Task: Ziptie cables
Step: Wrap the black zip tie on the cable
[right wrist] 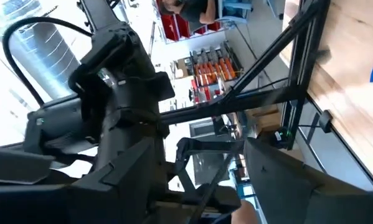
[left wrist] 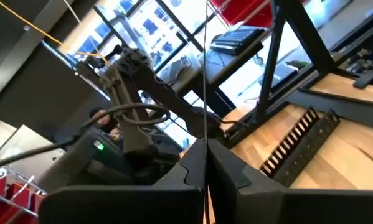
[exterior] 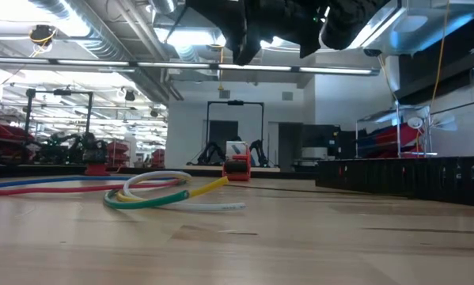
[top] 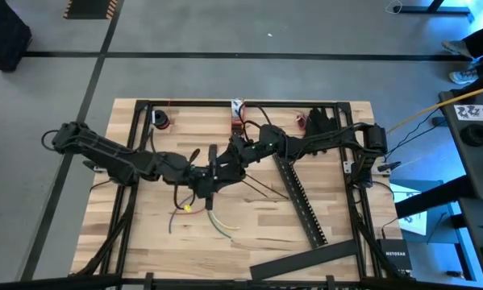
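Seen from above, a wooden counter (top: 306, 250) carries two dark robot arms that meet above its middle. The left gripper (top: 211, 174) reaches in from nine o'clock with its jaws closed on a thin, stiff black strip (left wrist: 206, 93), which the left wrist view shows standing straight up from between the fingertips. The right gripper (top: 239, 150) comes in from three o'clock and hangs just beside the left one, toward one o'clock from it, jaws partly open; whether it touches the strip I cannot tell. The cables (top: 194, 211), a loose bunch of thin wires, lie on the counter just below the left gripper, toward six o'clock; in the low view they (exterior: 153, 192) rest flat in a loose curl, untouched. A long black slotted bar (top: 301, 201) lies slantwise at four o'clock from the grippers
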Controlling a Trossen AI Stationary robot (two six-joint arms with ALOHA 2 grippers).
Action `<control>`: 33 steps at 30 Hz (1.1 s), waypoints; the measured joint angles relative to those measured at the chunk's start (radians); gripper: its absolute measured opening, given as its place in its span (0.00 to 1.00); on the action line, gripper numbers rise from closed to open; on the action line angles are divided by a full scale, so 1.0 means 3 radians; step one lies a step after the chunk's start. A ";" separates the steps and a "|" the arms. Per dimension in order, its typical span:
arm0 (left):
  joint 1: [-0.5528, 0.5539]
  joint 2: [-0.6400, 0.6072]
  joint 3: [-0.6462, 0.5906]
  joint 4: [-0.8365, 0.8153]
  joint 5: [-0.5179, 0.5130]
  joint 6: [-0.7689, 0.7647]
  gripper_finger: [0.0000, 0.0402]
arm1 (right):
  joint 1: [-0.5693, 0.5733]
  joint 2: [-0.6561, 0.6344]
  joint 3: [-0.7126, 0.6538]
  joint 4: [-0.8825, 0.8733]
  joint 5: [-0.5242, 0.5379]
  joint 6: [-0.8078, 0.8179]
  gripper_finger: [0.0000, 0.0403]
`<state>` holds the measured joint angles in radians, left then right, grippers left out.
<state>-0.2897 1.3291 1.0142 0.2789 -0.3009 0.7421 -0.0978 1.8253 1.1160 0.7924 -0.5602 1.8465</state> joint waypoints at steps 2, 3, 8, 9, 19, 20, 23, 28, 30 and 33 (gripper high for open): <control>0.0035 0.0006 0.0000 0.0046 0.0049 -0.0013 0.00 | 0.0001 0.0000 0.0000 -0.0062 0.0001 -0.0083 0.60; 0.0043 0.0008 0.0000 0.0044 0.0063 -0.0039 0.00 | 0.0000 0.0000 0.0000 -0.0084 0.0004 -0.0123 0.59; 0.0048 0.0013 0.0000 0.0043 0.0070 -0.0101 0.00 | 0.0001 0.0000 0.0000 -0.0141 0.0028 -0.0297 0.45; 0.0048 0.0013 0.0000 0.0049 0.0070 -0.0107 0.00 | 0.0000 0.0000 0.0000 -0.0138 0.0028 -0.0344 0.40; 0.0037 0.0013 0.0000 0.0146 0.0066 -0.0481 0.00 | 0.0003 0.0000 0.0000 -0.0140 0.0071 -0.1117 0.03; 0.0034 0.0013 0.0000 0.0154 0.0058 -0.0544 0.00 | 0.0003 -0.0002 0.0001 -0.0140 0.0093 -0.1176 0.03; 0.0021 0.0013 0.0000 0.0169 0.0004 -0.0823 0.00 | 0.0002 -0.0003 0.0001 -0.0123 0.0156 -0.1411 0.01; 0.0006 0.0013 0.0000 0.0168 -0.0025 -0.1572 0.00 | 0.0004 -0.0007 0.0004 -0.0068 0.0312 -0.1776 0.00; 0.0006 0.0013 0.0000 0.0166 -0.0030 -0.1943 0.00 | 0.0003 -0.0007 0.0004 -0.0059 0.0324 -0.1884 0.00; -0.0025 0.0013 0.0000 0.0109 -0.0108 -0.2345 0.00 | 0.0003 -0.0007 0.0004 -0.0064 0.0387 -0.2074 0.00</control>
<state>-0.2972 1.3331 1.0142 0.3116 -0.3334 0.0387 -0.0971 1.8232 1.1172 0.7733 -0.4441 1.2242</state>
